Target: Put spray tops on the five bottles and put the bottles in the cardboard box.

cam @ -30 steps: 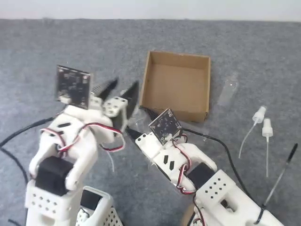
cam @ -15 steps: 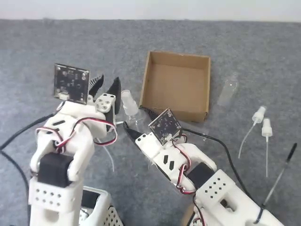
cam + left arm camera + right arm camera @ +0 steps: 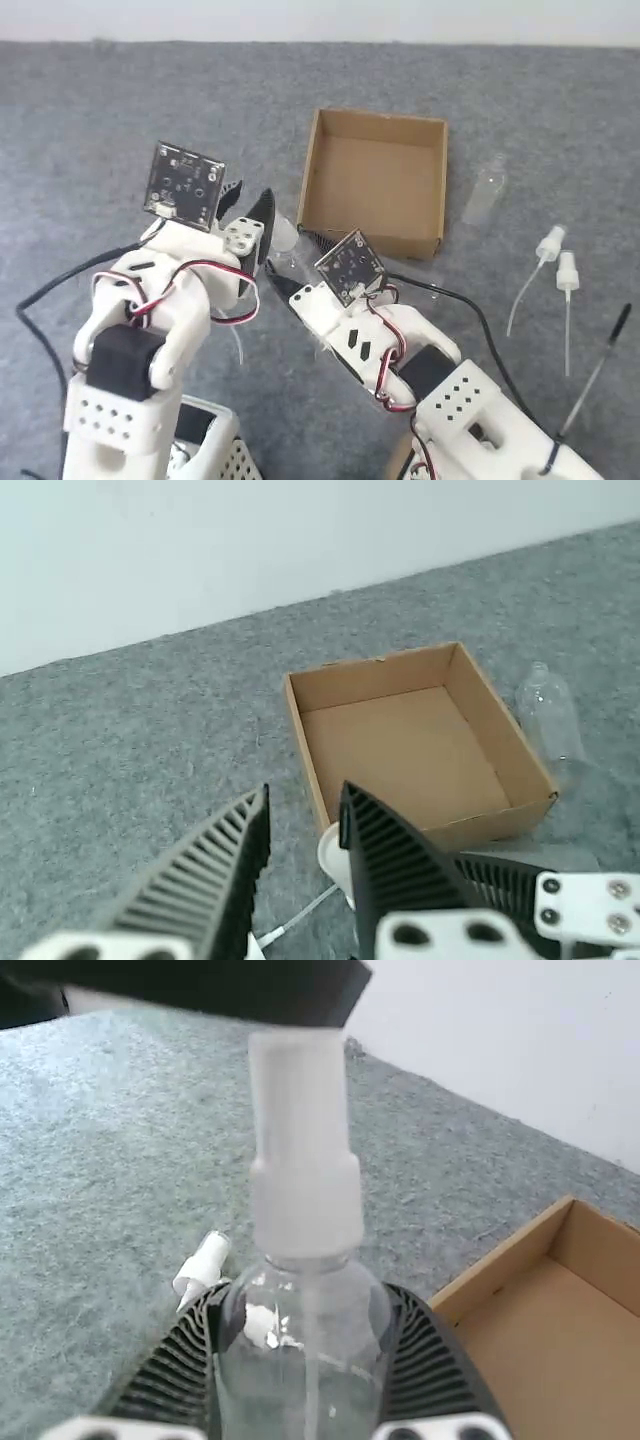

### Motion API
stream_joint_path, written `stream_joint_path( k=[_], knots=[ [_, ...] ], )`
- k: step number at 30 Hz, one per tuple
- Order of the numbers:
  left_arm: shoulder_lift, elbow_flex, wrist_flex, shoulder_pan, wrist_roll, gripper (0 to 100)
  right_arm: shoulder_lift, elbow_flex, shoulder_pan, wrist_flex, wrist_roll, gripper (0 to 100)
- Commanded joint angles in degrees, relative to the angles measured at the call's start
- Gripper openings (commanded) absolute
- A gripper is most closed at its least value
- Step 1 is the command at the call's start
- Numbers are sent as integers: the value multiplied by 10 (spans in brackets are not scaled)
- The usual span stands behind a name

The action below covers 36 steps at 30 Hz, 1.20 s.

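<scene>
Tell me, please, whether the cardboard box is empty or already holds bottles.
Empty. The cardboard box has a bare floor in the high and left wrist views; a clear bottle lies on the carpet beside it.

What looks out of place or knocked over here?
Nothing looks spilled or broken. Things are just scattered: a capless bottle sits right of the empty box, and two spray tops lie loose on the carpet beyond it.
</scene>
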Motion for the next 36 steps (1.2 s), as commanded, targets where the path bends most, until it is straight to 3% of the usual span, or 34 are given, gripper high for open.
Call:
stream_joint_path(
  k=[1,7,12,19,24,29,36],
  knots=[
    [-2,-9,-1,2,-4,103,-28,-15,5,4,-5,6],
    [-34,-33,4,-61,9,104,-28,-16,6,4,-5,6],
    [-184,64,-13,-95,15,105,-28,-20,24,5,-4,6],
    [-214,210,-61,-61,-19,107,-22,-135,105,87,-6,6],
    [-209,261,-77,-15,-18,205,3,-259,142,136,-55,6],
    [-210,279,-77,42,-13,221,122,-336,138,131,-62,6],
    [-210,321,-143,17,7,247,262,-466,84,176,-60,6]
  ],
)
